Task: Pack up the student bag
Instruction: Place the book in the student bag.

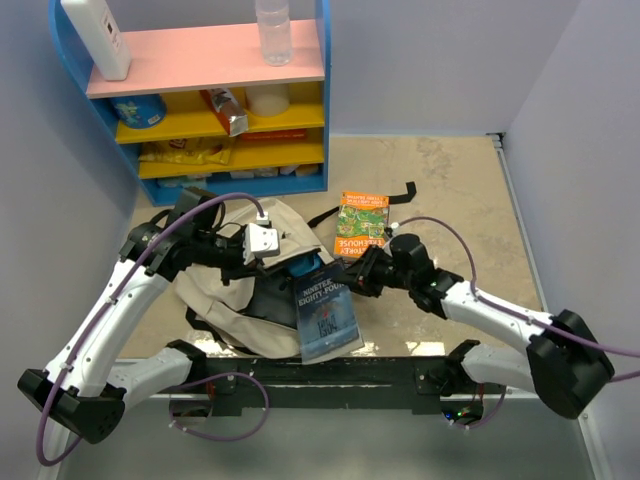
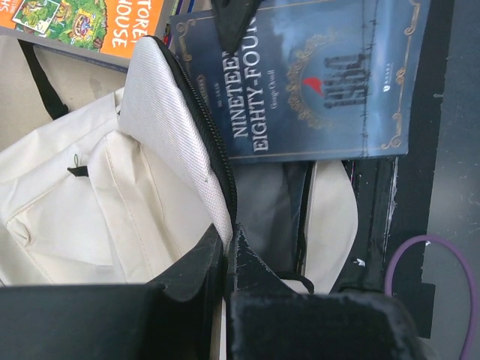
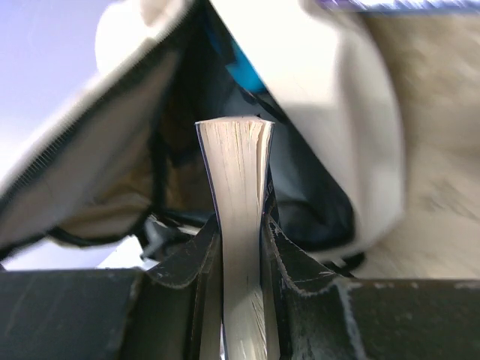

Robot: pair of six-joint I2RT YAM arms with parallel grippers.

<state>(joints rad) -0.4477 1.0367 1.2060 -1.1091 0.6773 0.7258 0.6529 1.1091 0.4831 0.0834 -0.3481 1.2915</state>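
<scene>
The student bag, a beige canvas backpack with a dark lining, lies on the table in front of the left arm with its mouth facing right. My left gripper is shut on the zipped rim of the bag's flap and holds it lifted. A blue book titled Nineteen Eighty-Four sits at the bag's mouth, one end over the dark lining. My right gripper is shut on that book; its pale page edge stands pinched between the two fingers, with the open bag just behind.
An orange picture book lies flat on the table just past the right gripper. A blue shelf unit with bottles and snack packs stands at the back left. A loose black strap lies behind the orange book. A black rail runs along the near edge.
</scene>
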